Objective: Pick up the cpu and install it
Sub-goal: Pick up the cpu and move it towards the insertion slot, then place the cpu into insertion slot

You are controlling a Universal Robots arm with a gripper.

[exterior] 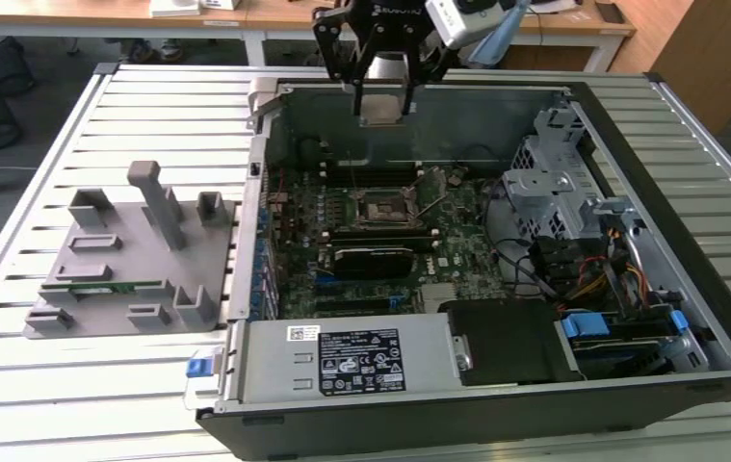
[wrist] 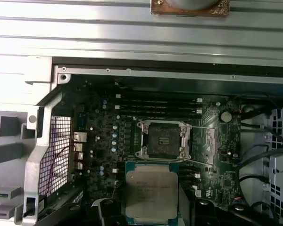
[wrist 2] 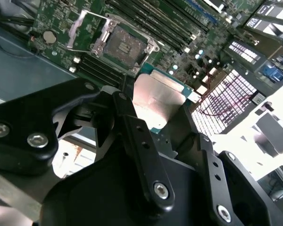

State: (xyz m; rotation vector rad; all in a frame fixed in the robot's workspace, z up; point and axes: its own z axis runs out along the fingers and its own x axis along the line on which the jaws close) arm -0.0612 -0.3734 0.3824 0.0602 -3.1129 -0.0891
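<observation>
The gripper point(exterior: 382, 104) hung over the far wall of the open computer case point(exterior: 468, 423). Its two black fingers point(wrist 2: 132, 122) were clamped on opposite edges of the cpu point(wrist 2: 158, 96). The chip was in the air, well above the motherboard point(exterior: 468, 245) and touching nothing but the fingers. In the first wrist view its silver top faced the camera and it looked flat and level in the grip.

The cpu socket point(wrist: 161, 139) sat near the middle of the board, towards the case's far wall and beside the black memory slots point(wrist: 158, 106). Its load plate point(wrist 2: 85, 30) appeared to be swung open, and the contact field looked bare. In the exterior view the chip was not yet over the socket, being nearer the far wall.

The step in hand looked like the carry to the socket. To do it well, the chip probably needed to stay level, with its edges square to the socket frame before any descent. I could not make out the orientation notches or the corner mark, so these called for a check. The contacts were likely delicate, which favoured a straight, slow lowering with no sideways sliding. The fingers held only thin edges, so a jerk could have tilted the chip.

On the slatted table point(exterior: 146, 96), towards the exterior view's left, a grey fixture point(exterior: 121, 260) held a green memory stick point(exterior: 95, 286).
</observation>
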